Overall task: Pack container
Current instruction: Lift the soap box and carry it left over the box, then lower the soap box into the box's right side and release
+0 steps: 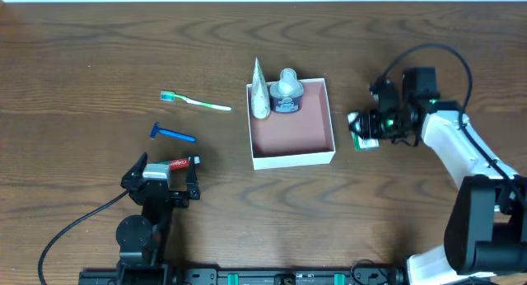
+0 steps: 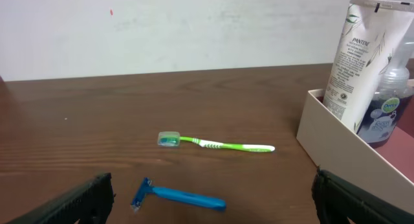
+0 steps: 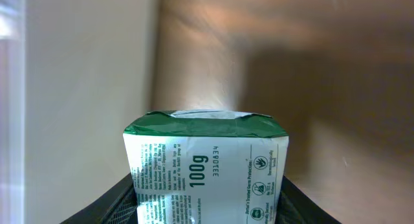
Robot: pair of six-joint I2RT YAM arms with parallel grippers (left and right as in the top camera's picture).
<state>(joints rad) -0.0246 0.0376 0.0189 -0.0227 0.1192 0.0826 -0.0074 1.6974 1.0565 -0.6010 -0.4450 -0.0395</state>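
Observation:
The container (image 1: 292, 158) is a square white box with a pinkish-brown inside at mid table; its wall also shows in the left wrist view (image 2: 336, 146). A white tube (image 1: 260, 95) (image 2: 359, 56) and a pump bottle (image 1: 286, 91) (image 2: 388, 111) stand in its far side. My right gripper (image 1: 366, 128) (image 3: 207, 208) is shut on a green-and-white soap packet (image 1: 361, 133) (image 3: 207, 159), just right of the container. My left gripper (image 1: 167, 168) (image 2: 212, 185) is open and empty at the front left. A blue razor (image 1: 173, 134) (image 2: 184, 196) lies just ahead of it.
A green toothbrush (image 1: 195, 101) (image 2: 217, 144) lies beyond the razor, left of the container. A small red-and-white toothpaste tube shows at the left gripper. A pale surface (image 3: 84, 88) fills the left of the right wrist view.

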